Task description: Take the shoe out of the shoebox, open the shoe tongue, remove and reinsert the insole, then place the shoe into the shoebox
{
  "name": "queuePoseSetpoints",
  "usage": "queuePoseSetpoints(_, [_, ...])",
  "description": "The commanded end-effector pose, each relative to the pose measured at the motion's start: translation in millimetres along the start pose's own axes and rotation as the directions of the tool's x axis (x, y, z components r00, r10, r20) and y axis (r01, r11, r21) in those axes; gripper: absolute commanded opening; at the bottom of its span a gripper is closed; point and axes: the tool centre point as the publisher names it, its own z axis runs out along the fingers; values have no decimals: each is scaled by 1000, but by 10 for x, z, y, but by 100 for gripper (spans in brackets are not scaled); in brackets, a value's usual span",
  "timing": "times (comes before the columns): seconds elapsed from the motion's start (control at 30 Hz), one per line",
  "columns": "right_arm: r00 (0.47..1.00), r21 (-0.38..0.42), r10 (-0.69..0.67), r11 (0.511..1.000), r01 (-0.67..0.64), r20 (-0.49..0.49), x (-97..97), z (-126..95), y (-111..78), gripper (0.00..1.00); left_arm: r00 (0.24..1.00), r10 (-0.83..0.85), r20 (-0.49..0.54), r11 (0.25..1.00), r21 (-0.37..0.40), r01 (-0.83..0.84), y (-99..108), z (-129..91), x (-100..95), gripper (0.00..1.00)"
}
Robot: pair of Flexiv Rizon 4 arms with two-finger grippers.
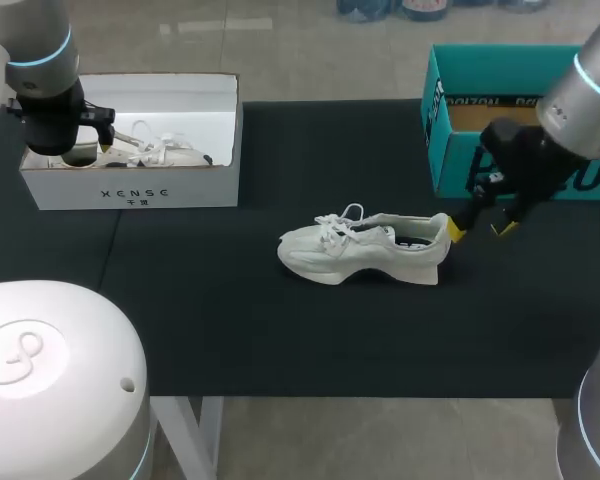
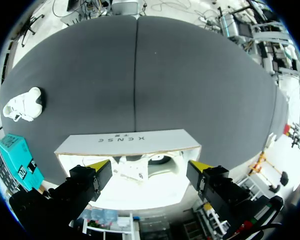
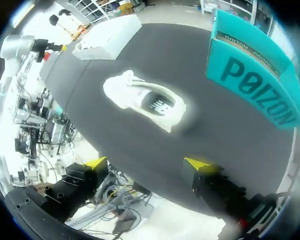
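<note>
On the black mat (image 1: 280, 340), catalogued by position relative to the two sets of jaws:

1. Shoe (image 1: 365, 248), white, with white laces. It stands upright on its sole in the open, outside both boxes. Its heel is turned toward the right jaws and its toe away from them. The dark insole area shows through the opening in the right wrist view.

2. Right gripper (image 1: 478, 229). Its jaws are spread wide and hold nothing. In the head view one yellow fingertip (image 1: 454, 230) sits just beside the shoe's heel. The right wrist view shows the shoe ahead of the jaws and not between them. Neither finger can be seen touching it.

3. Teal box (image 1: 450, 160), open-topped. It stands behind and beside the right jaws, at the mat's far edge, well apart from the shoe.

4. Left gripper (image 2: 149, 165). Its jaws are spread wide with nothing clamped, and they hang over the white shoebox. The two fingers stand apart above its open interior.

5. White shoebox (image 1: 130, 190), lid off. It lies directly under and ahead of the left jaws, well apart from the right jaws.

6. Second shoe (image 1: 165, 150), white and laced. It lies inside the white shoebox, under the gap of the left jaws, and neither finger touches it.
</note>
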Motion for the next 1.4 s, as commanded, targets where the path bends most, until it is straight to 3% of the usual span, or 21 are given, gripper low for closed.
queuePoseSetpoints(0.03, [804, 134, -533, 806, 577, -263, -46, -136, -52, 100, 1000, 1, -2, 1000, -1, -1, -9, -8, 4, 100])
queuePoseSetpoints(0.33, [804, 134, -533, 806, 577, -263, -46, -136, -52, 100, 1000, 1, -2, 1000, -1, -1, -9, -8, 4, 100])
queuePoseSetpoints(0.4, [768, 90, -592, 775, 626, -243, -79, -167, -90, 100, 1000, 1, -2, 1000, -1, -1, -9, -8, 4, 100])
queuePoseSetpoints(0.43, [727, 67, -646, 735, 675, -233, -103, -170, -108, 100, 1000, 1, -2, 1000, -1, -1, -9, -8, 4, 100])
queuePoseSetpoints(0.5, [624, -11, -761, 636, 772, -179, -129, -212, -145, 100, 1000, 1, -2, 1000, -1, -1, -9, -8, 4, 100])
queuePoseSetpoints(0.53, [542, -77, -829, 554, 829, -138, -126, -246, -174, 100, 1000, 1, -2, 1000, -1, -1, -9, -8, 4, 100])
queuePoseSetpoints(0.57, [409, -177, -910, 415, 892, -73, -120, -285, -230, 100, 1000, 1, -2, 1000, -1, -1, -9, -8, 4, 100])
queuePoseSetpoints(0.63, [139, -258, -988, 117, 959, 67, -119, -347, -351, 100, 1000, 1, -2, 1000, -1, -1, -9, -8, 4, 100])
queuePoseSetpoints(0.67, [67, -295, -993, 34, 955, 101, -102, -379, -406, 100, 1000, 1, -2, 1000, -1, -1, -9, -8, 4, 100])
queuePoseSetpoints(0.7, [61, -271, -993, 31, 962, 101, -117, -392, -418, 100, 1000, 1, -2, 1000, -1, -1, -9, -8, 4, 100])
queuePoseSetpoints(0.73, [118, -215, -990, 98, 972, 84, -110, -395, -387, 100, 1000, 1, -2, 1000, -1, -1, -9, -8, 4, 100])
queuePoseSetpoints(0.77, [99, -227, -994, 86, 970, 50, -104, -390, -374, 100, 1000, 1, -2, 1000, -1, -1, -9, -8, 4, 100])
queuePoseSetpoints(1.37, [99, -227, -994, 86, 970, 50, -104, -390, -374, 100, 1000, 1, -2, 1000, -1, -1, -9, -8, 4, 100])
queuePoseSetpoints(1.4, [141, -246, -990, 132, 960, 20, -91, -348, -324, 100, 1000, 1, -2, 1000, -1, -1, -9, -8, 4, 100])
